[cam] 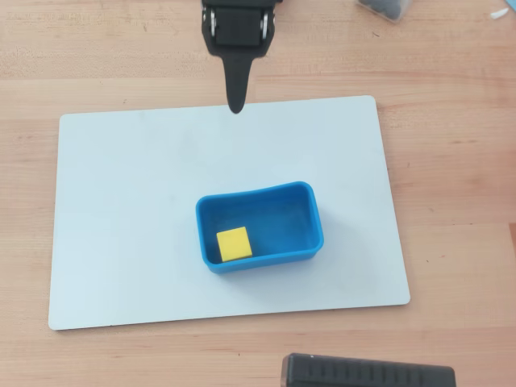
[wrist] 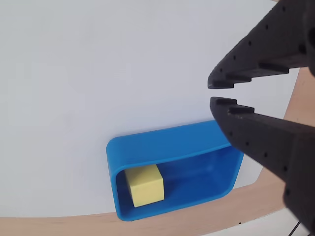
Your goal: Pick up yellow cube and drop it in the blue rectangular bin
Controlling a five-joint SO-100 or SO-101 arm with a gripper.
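Cube point(cam: 233, 243) sits inside the bin point(cam: 310, 242), in its lower-left corner in the overhead view, flat on the bin floor, touching or just beside the left and near walls. Bin rests on a white board point(cam: 121, 210), a bit right of and below the board's center; board lies on the wood counter point(cam: 451, 161). Hand point(cam: 235, 106) is at the top edge of the overhead view, above the board's far edge, well apart from the bin, and empty. Overhead shows it only as one dark tapered point, so the jaw gap can't be read there. Wrist view fills that in: hand point(wrist: 215, 93) enters from the right, its two black fingertips nearly together with only a thin slit between them, nothing gripped. Wrist view also shows the cube point(wrist: 144, 185) against the bin's point(wrist: 167, 140) left inner wall, with the board point(wrist: 98, 64) filling most of the frame. Only the overhead shows a dark ridged object point(cam: 367, 372) at the bottom edge and a dark item point(cam: 387, 8) at top right, both cut off, unclear what they are.
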